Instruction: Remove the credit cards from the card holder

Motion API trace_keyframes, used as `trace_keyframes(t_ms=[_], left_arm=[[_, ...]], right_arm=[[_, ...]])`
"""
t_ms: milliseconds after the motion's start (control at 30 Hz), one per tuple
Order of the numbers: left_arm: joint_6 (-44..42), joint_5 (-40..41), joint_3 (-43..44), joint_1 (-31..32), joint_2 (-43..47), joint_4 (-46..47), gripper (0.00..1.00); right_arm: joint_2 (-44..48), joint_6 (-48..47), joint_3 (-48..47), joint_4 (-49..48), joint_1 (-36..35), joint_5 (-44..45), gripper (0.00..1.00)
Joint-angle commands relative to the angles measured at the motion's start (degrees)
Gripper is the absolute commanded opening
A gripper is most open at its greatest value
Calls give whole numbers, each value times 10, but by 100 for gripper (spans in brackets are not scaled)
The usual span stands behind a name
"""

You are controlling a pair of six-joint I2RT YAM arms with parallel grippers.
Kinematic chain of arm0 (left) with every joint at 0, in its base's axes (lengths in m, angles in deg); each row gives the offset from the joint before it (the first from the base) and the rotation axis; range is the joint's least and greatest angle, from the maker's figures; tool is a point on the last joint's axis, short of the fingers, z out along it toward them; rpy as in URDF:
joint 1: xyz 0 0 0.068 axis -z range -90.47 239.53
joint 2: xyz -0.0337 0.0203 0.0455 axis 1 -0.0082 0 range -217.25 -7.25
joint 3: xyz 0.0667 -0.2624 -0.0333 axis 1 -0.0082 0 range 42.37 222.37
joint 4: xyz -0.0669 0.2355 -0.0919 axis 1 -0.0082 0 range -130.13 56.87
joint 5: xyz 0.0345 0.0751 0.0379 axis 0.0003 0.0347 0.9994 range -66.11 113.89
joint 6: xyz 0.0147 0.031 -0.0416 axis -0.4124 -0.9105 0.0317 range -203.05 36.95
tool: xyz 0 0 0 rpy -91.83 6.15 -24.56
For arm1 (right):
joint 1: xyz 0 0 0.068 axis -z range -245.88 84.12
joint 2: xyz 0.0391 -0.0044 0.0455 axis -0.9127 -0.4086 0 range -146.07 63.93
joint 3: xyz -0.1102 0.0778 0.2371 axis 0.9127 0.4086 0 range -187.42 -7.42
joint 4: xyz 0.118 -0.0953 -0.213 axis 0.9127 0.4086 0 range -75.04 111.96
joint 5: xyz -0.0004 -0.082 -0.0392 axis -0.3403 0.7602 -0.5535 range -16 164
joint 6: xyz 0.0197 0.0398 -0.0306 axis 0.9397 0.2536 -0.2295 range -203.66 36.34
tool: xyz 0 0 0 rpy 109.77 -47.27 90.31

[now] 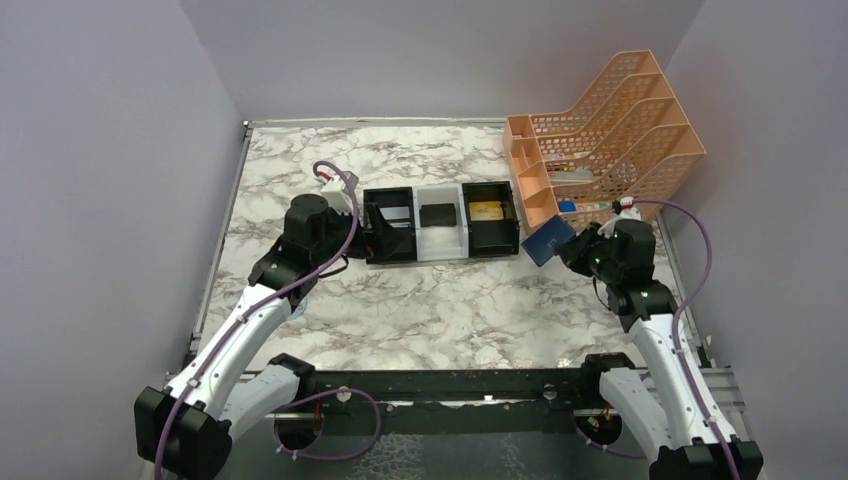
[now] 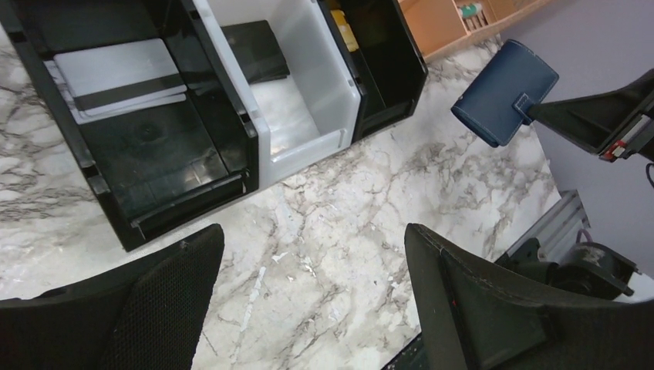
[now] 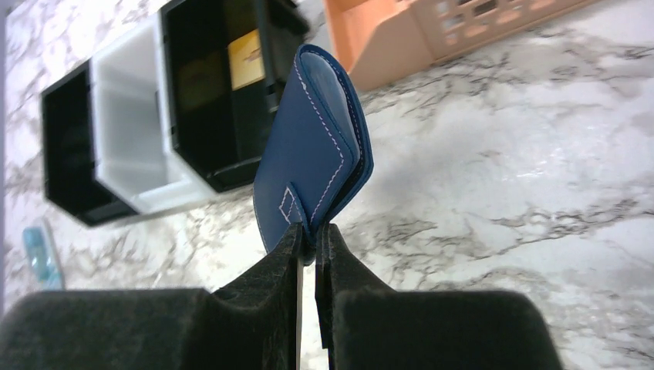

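Credit cards (image 1: 438,213) are seen lying in the trays: a stack of silver-grey cards, the top one w/ a dark stripe, in the left black tray (image 2: 154,150), a black card (image 2: 254,50) in the white tray (image 2: 324,85), and a gold card (image 3: 245,58) in the right black tray (image 3: 200,116). The 3 trays are set in a row approx. mid-worktop (image 1: 430,300), toward its far edge. The card holder, navy and folded shut, is pinched at its tab edge by the right gripper (image 3: 312,239), whose jaws are closed on it. It is held off the worktop, tilted, just beside the right black tray's near right corner and near the peach rack (image 1: 610,130) at the far right corner. The left gripper (image 2: 312,235) is spread wide w/ nothing held, hanging over the worktop by the left black tray. Task is judged still to be done: w/ the holder folded its pockets are hidden, so how many cards are inside cannot be told. The holder is still to be set down and its cards taken out w/ both grippers.
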Motion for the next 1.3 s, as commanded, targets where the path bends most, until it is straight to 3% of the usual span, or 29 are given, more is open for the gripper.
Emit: trace_keyframes(t_ms=[0,200,333,433,600,833,1067,1267], left_arm=[[8,-50,-15,12,0,27,90],[39,-72,-46,33,-3,73,90],[68,-73,-80,55,-5,122,91],[89,-75,-107,75,-11,163,91],[135,-73,-157,124,-47,264,91],[188,-45,-200,185,-136,342,91],[225,-2,-228,235,-226,399,90],[243,23,-209,268,-296,423,83]], right_arm=[[7,-13,-41,73,4,-109,8],[18,-55,-28,55,4,-280,9],[-34,-64,0,16,2,-450,9],[-73,-50,18,-22,-11,-512,9],[-127,-35,37,-77,-77,-498,11],[-205,57,106,-262,-135,-467,11],[-337,7,107,-256,-156,-426,11],[-398,37,125,-325,-158,-425,11]])
